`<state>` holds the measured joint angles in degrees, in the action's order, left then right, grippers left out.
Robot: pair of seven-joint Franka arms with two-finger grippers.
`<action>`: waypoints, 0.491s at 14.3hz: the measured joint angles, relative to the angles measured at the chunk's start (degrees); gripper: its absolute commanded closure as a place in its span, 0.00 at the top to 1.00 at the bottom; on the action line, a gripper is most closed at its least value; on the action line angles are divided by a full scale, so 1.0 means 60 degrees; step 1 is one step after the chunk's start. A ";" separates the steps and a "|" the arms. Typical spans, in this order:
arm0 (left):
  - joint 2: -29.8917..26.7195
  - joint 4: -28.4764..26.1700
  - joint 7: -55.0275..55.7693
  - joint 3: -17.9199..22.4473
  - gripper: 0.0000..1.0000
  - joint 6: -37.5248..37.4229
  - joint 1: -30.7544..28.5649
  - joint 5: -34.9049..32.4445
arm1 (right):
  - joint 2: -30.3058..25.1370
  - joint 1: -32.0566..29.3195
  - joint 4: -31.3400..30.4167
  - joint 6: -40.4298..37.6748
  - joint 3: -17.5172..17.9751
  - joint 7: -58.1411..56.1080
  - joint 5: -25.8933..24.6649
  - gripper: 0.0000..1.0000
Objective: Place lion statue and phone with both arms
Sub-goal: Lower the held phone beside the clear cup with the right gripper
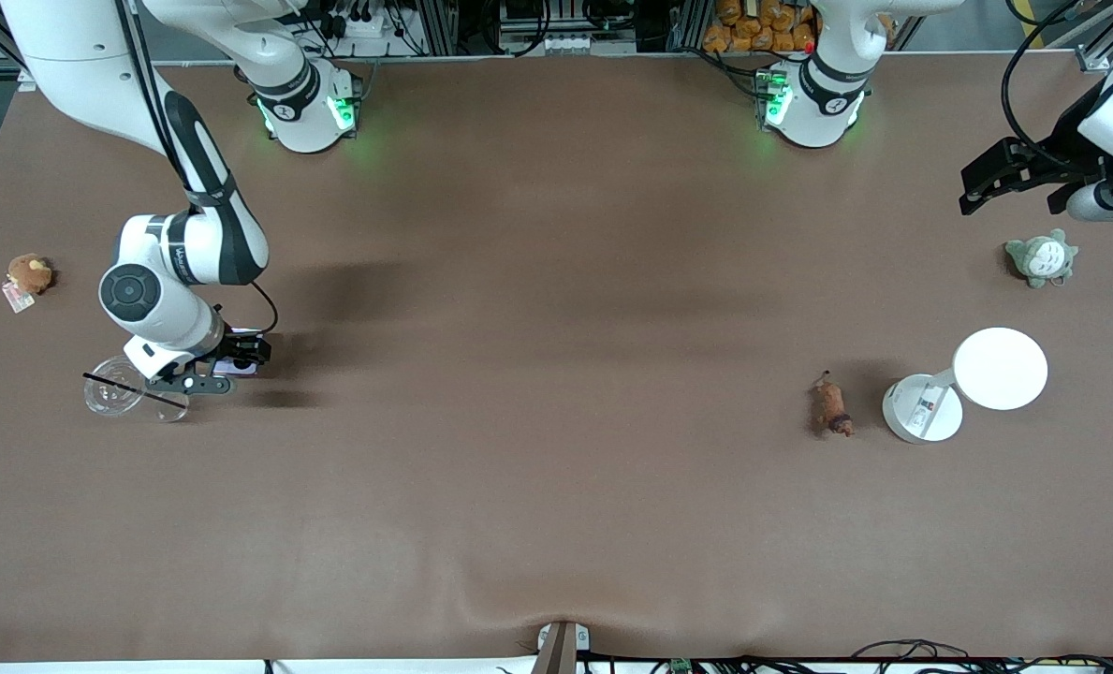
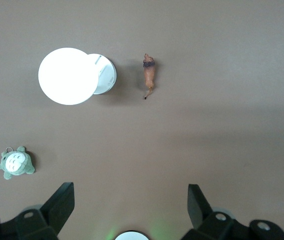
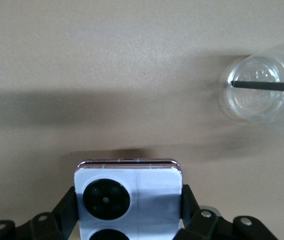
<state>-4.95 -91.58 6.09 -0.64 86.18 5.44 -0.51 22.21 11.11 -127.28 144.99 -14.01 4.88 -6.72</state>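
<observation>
So the tiny orange-brown lion statue [image 1: 833,406] with the darker head and thin tail just lies on the brown bench [image 1: 537,468] toward the left arm's end, right beside a white lamp-like thing with a round base and round disc head [image 1: 963,388]. A small grey-green plush [image 1: 1041,258] sits farther from the front camera than that. The left end effector [image 1: 973,192] hangs above this end with fingers spread wide, nothing in them. The pale lavender, nearly square folded phone [image 3: 128,197] is clamped in the right end effector [image 1: 238,360], low over the bench at the right arm's end, near a clear plastic cup with a black straw [image 1: 114,393]. A round brown plush with a tag [image 1: 27,275] sits by the edge.
</observation>
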 measured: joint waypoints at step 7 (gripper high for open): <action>0.0000 0.0000 0.0000 0.0000 1.00 -0.0087 0.0001 0.0000 | 0.0181 -0.0036 -0.0055 0.0198 -0.0072 -0.0181 0.0000 0.91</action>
<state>-4.95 -91.58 6.09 -0.64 85.66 5.44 -0.51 23.29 10.89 -127.60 146.18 -14.44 3.80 -6.72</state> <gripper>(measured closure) 0.000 0.163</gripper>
